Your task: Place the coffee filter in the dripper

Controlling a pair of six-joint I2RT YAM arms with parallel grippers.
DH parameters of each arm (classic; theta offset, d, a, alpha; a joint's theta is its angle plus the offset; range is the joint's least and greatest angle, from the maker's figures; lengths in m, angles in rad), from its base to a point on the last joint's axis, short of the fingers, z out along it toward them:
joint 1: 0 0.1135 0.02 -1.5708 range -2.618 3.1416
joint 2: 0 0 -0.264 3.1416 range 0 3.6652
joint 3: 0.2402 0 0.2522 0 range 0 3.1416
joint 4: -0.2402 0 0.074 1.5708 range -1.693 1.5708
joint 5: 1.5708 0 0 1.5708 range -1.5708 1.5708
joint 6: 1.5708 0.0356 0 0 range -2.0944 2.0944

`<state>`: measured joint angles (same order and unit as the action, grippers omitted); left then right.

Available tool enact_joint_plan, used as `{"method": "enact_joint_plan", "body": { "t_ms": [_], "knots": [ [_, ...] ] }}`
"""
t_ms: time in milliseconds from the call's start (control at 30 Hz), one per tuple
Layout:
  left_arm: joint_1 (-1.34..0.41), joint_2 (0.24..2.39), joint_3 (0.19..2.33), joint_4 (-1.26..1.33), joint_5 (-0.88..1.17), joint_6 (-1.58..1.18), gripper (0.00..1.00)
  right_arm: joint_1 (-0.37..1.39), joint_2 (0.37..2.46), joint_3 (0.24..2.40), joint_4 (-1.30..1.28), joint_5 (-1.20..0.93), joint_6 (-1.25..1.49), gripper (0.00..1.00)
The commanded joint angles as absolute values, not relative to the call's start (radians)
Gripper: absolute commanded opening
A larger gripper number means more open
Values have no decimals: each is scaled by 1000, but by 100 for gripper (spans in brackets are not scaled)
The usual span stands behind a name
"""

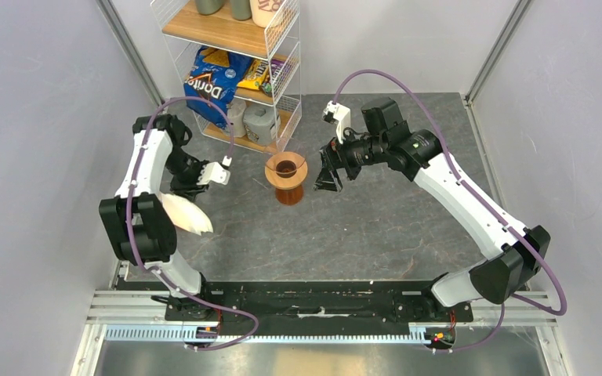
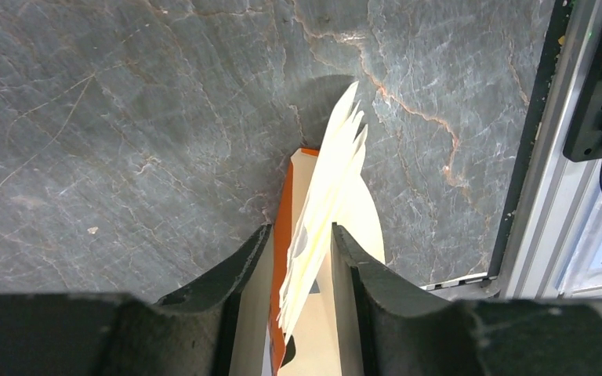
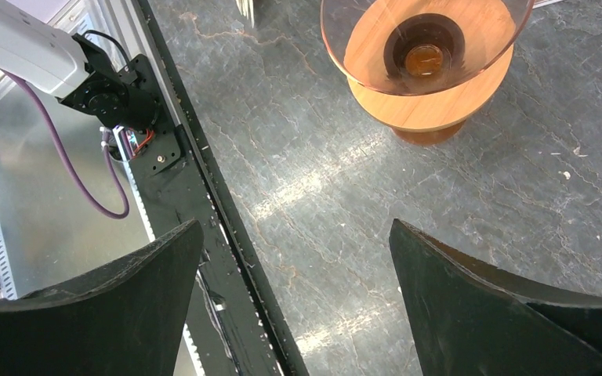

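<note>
**Left End Effector Set Around Filter Pile**

The left end effector [image 2: 298,235] was seen partly closed. Its dark fingers were set either side of a fanned pile of thin cream paper filters [image 2: 337,168] and an orange-edged card sleeve [image 2: 281,227]. A firm grip could not be confirmed, and no single sheet could be told apart. The right end effector [image 3: 296,227] was held wide open and empty near the dripper [image 3: 427,102], a clear glass cone on a round wooden disc above an amber glass foot, stood upright on the veined grey stone counter [image 1: 376,227].

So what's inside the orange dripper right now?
No paper. The dripper shows only its bare sloping wall and a dark centre hole with an amber glint in it. Whatever lies below that hole, inside the foot, is covered.
</note>
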<state>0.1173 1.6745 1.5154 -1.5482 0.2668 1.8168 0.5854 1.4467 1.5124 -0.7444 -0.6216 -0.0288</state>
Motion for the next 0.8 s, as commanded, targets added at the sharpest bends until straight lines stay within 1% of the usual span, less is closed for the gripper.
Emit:
{"method": "enact_joint_plan", "body": {
  "t_ms": [0,333,767],
  "knots": [
    [126,1680,1498,-1648,247,1881,39,584,1416,1506,-739,-608,-54,97],
    [133,1717,1502,-1646,257,1844,40,584,1419,1508,-741,-611,-54,97],
    [133,1755,1495,-1634,211,1812,40,584,1425,1508,-742,-610,-51,97]
  ]
}}
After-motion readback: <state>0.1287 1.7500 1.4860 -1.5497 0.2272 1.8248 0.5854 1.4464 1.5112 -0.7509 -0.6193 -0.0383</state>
